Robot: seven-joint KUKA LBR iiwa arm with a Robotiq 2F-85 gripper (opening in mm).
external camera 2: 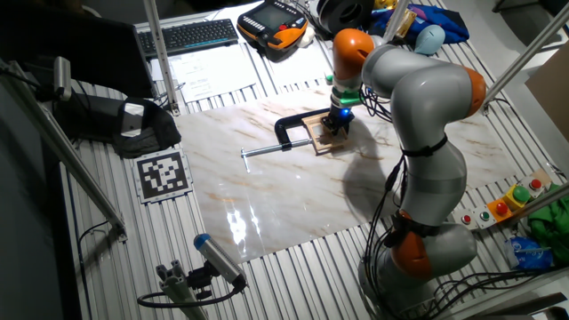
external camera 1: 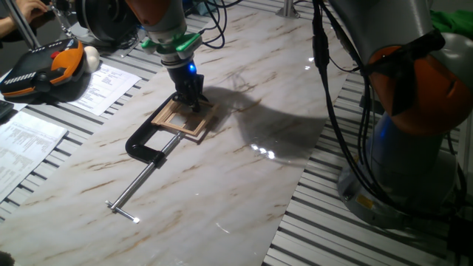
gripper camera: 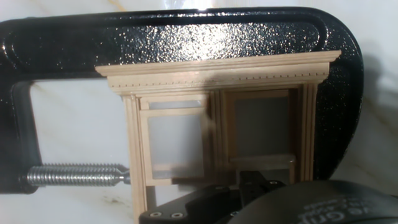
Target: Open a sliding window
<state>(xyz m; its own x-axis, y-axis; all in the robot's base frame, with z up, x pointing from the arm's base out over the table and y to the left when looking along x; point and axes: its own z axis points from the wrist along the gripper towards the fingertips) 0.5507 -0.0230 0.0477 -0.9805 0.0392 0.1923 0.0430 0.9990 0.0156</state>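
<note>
The sliding window (external camera 1: pixel 182 120) is a small light-tan wooden frame lying on top of a black C-clamp on the marble tabletop. My gripper (external camera 1: pixel 191 98) points straight down onto the window's far side. In the hand view the window (gripper camera: pixel 217 74) shows two panes side by side, and my gripper (gripper camera: pixel 261 184) appears shut, its tips against the lower bar of the right sash (gripper camera: pixel 261 159). From the other fixed view, the gripper (external camera 2: pixel 338 124) stands over the window (external camera 2: pixel 320 138).
The clamp's steel screw rod (external camera 1: pixel 137 189) runs toward the near left of the marble board (external camera 1: pixel 244 185). A teach pendant (external camera 1: pixel 44 66) and papers (external camera 1: pixel 26 140) lie at the left. The arm's base (external camera 1: pixel 414 148) stands at the right. A keyboard (external camera 2: pixel 187 36) and a marker tag (external camera 2: pixel 163 173) sit off the board.
</note>
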